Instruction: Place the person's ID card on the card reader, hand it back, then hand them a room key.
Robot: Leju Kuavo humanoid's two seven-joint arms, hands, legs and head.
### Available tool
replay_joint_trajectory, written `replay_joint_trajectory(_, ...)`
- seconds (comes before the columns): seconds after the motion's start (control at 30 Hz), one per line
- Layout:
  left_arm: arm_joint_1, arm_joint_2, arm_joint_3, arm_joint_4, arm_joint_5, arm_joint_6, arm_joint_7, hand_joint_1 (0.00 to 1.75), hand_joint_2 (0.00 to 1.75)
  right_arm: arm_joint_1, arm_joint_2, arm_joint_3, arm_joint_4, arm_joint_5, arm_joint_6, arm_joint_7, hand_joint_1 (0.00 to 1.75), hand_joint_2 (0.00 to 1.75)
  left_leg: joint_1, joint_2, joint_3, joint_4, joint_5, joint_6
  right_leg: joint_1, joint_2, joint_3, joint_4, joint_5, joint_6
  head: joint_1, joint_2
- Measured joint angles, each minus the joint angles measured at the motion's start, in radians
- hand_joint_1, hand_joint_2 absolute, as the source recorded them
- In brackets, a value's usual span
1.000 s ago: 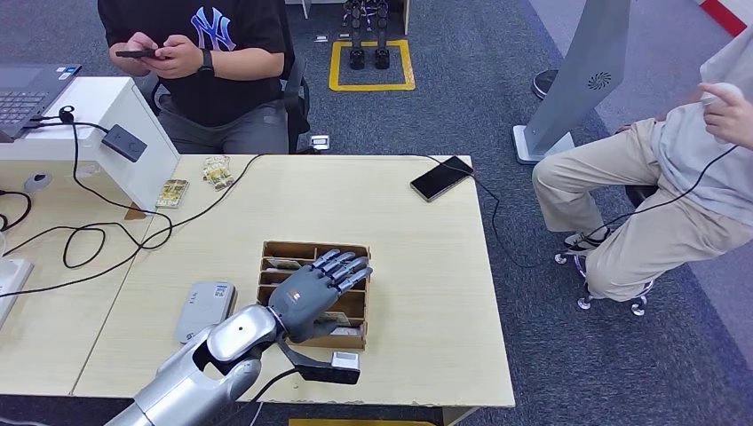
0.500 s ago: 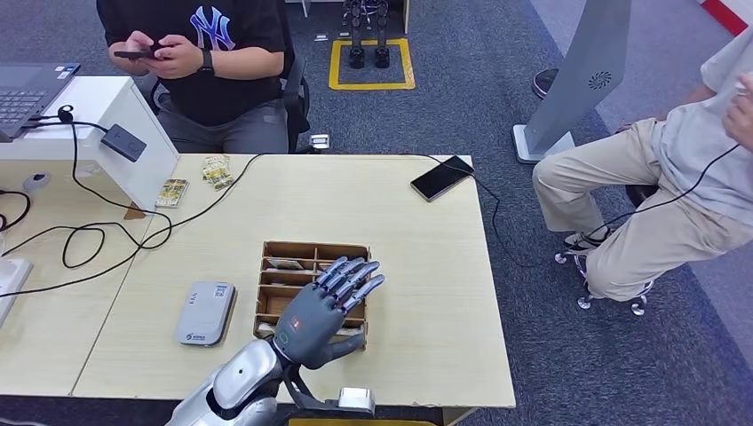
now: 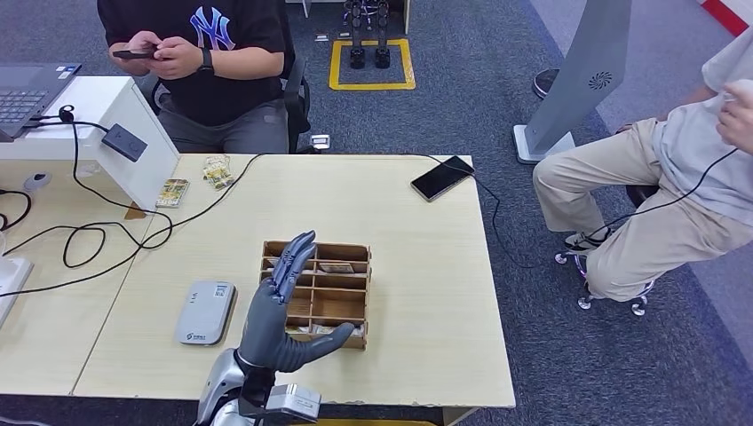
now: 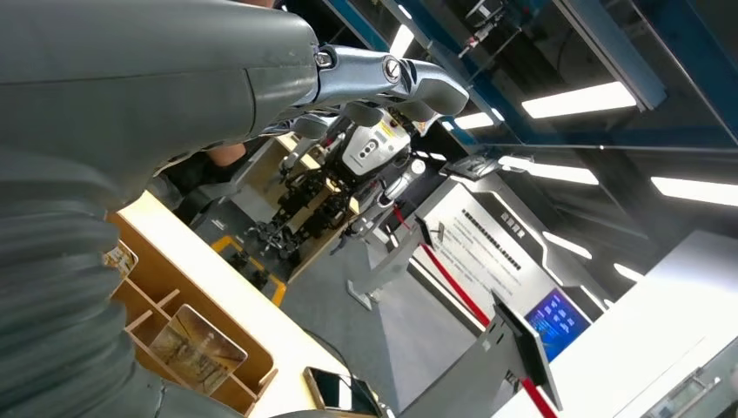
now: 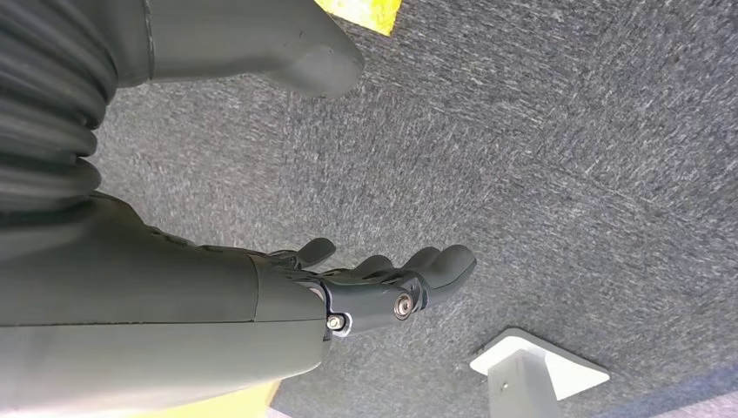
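Left hand (image 3: pixel 282 306), fingers spread and empty, raised edge-on above the wooden card tray (image 3: pixel 340 282); probably the room-key step, requiring a descent and pinch.

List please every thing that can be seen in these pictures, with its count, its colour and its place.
table: one, light wood, centre.
wooden box: one, brown, with compartments, near the table's front edge; cards lie in some compartments.
card reader: one, grey, on the table beside the box.
phone: one, black, at the table's far right corner, on a cable.
small packets: a few, pale, at the table's far left.
laptop: one, dark, on the white stand at left.
seated people: two, one in black behind the table, one in beige trousers at right.
left hand: one, dark grey, raised over the box, fingers straight, holding nothing.
right hand: one, dark grey, over the grey carpet, holding nothing.
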Motion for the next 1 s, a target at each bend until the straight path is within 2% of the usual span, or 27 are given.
replay_joint_trajectory(0.2, 0.021, -0.014, 0.027, -0.032, -0.010, -0.003, -0.004, 0.00, 1.75, 0.000, 0.000, 0.000, 0.000, -0.002, 0.000, -0.002, 0.00, 1.75, 0.000, 0.000, 0.000, 0.000, 0.000, 0.000, 0.000, 0.000, 0.000, 0.000, 0.000, 0.000, 0.000, 0.000)
replay_joint_trajectory(0.4, 0.024, -0.010, 0.033, -0.030, -0.170, 0.004, 0.014, 0.00, 1.75, 0.000, 0.000, 0.000, 0.000, 0.007, 0.000, -0.007, 0.00, 1.75, 0.000, 0.000, 0.000, 0.000, 0.000, 0.000, 0.000, 0.000, 0.000, 0.000, 0.000, 0.000, 0.000, 0.000)
replay_joint_trajectory(0.63, 0.022, 0.008, 0.033, -0.006, -0.239, -0.006, 0.017, 0.00, 1.75, -0.001, 0.000, 0.000, 0.007, 0.016, 0.000, -0.016, 0.00, 1.75, 0.000, 0.000, 0.000, 0.000, 0.000, 0.000, 0.000, 0.000, 0.000, 0.000, 0.000, 0.000, 0.000, 0.000)
replay_joint_trajectory(0.83, 0.005, 0.038, 0.033, 0.032, -0.416, -0.007, 0.119, 0.00, 1.75, -0.001, 0.000, 0.000, 0.008, 0.023, 0.000, -0.015, 0.00, 1.75, 0.000, 0.000, 0.000, 0.000, 0.000, 0.000, 0.000, 0.000, 0.000, 0.000, 0.000, 0.000, 0.000, 0.000)
replay_joint_trajectory(1.0, -0.015, 0.053, 0.029, 0.066, -0.483, -0.003, 0.175, 0.05, 1.75, -0.001, 0.000, 0.000, 0.008, 0.026, 0.000, -0.013, 0.00, 1.75, 0.000, 0.000, 0.000, 0.000, 0.000, 0.000, 0.000, 0.000, 0.000, 0.000, 0.000, 0.000, 0.000, 0.000)
